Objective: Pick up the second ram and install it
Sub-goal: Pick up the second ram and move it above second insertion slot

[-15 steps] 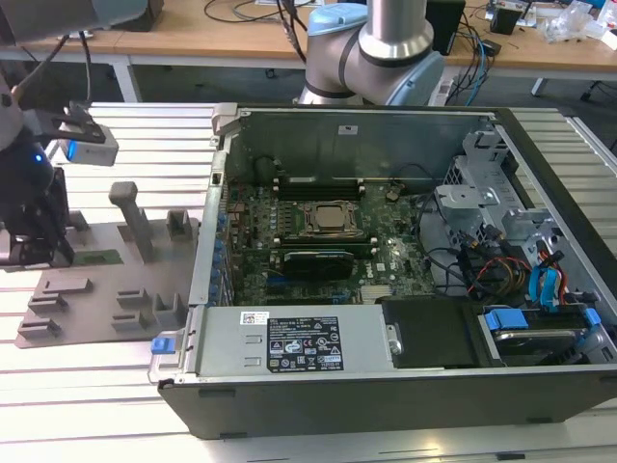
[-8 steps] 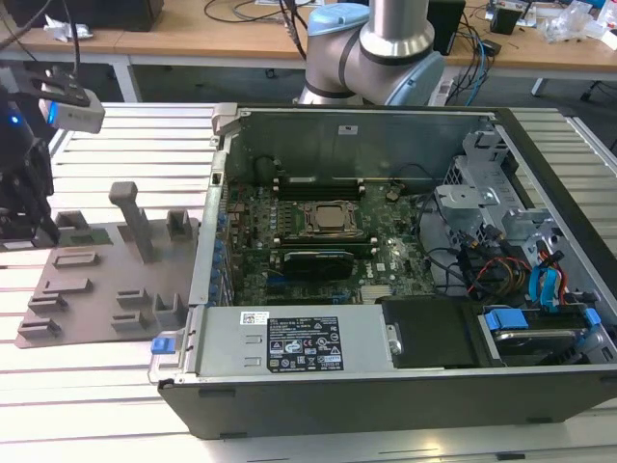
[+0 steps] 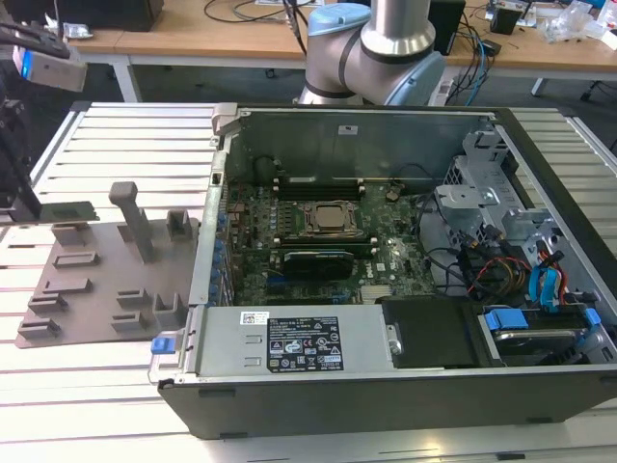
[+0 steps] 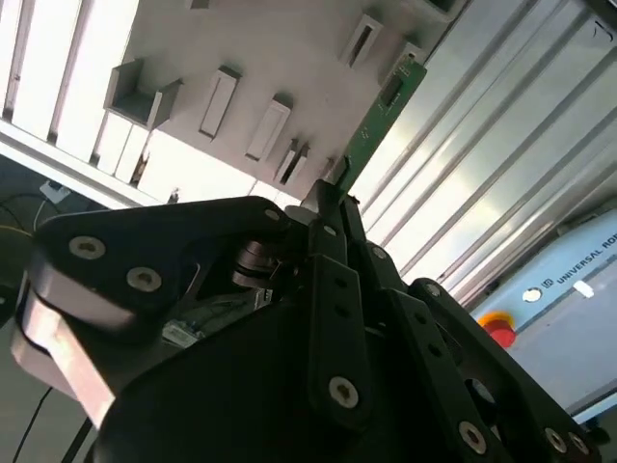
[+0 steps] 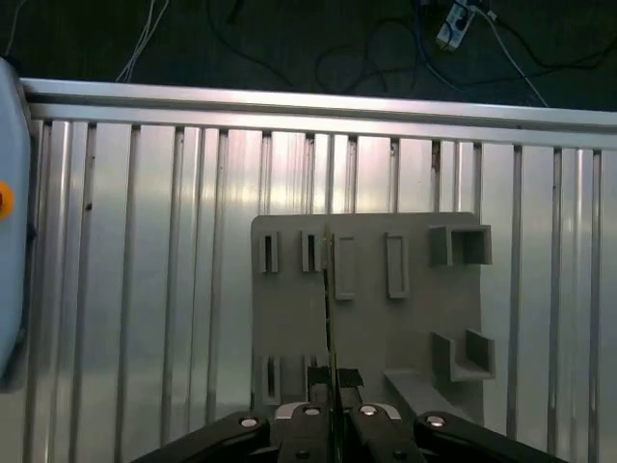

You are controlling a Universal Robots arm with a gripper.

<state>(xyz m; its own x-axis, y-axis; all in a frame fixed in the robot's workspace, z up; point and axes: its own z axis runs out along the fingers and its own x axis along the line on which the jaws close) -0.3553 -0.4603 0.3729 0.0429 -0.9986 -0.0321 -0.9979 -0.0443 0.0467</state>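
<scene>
Above the grey tray's [image 5: 366,289] slotted side, the gripper [image 5: 333,388] is clamped on the second ram [image 4: 378,121]; a straight, untwisted lift seems safest.

The black two-fingered metal gripper [image 4: 331,200] [image 5: 333,384] is pictured in both wrist views with its jaws drawn together around the middle of the second ram [image 4: 379,118], a long, thin green circuit-board stick, which is pinched edge-on between the fingertips [image 5: 349,378]. In the exterior view, the silver and pale-blue jointed arm [image 3: 371,43] is seen at the back, and its dark wrist end [image 3: 12,145] is poised at the exterior view's left edge.
</scene>
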